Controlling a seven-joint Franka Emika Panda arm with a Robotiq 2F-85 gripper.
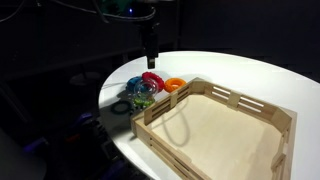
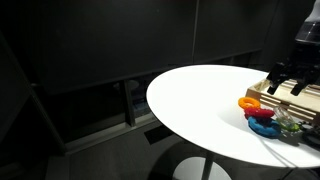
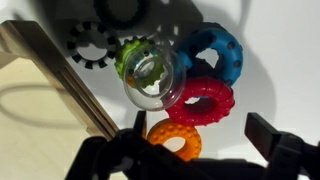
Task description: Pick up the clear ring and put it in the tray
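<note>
The clear ring (image 3: 152,82) lies on the table (image 1: 250,70) near its edge, outside the tray (image 1: 240,100) and just beside the tray's wall. It overlaps the light green ring (image 3: 128,58). A red ring (image 3: 203,101) touches it on one side, with a blue ring (image 3: 216,55) beyond and an orange ring (image 3: 176,139) next to the red one. The wrist view shows the clear ring plainly. In both exterior views the cluster is a small coloured heap (image 1: 145,90). An exterior view shows the tray's plywood floor with a cable's shadow on it. The gripper (image 3: 200,128) hangs above the rings, fingers spread wide, holding nothing.
</note>
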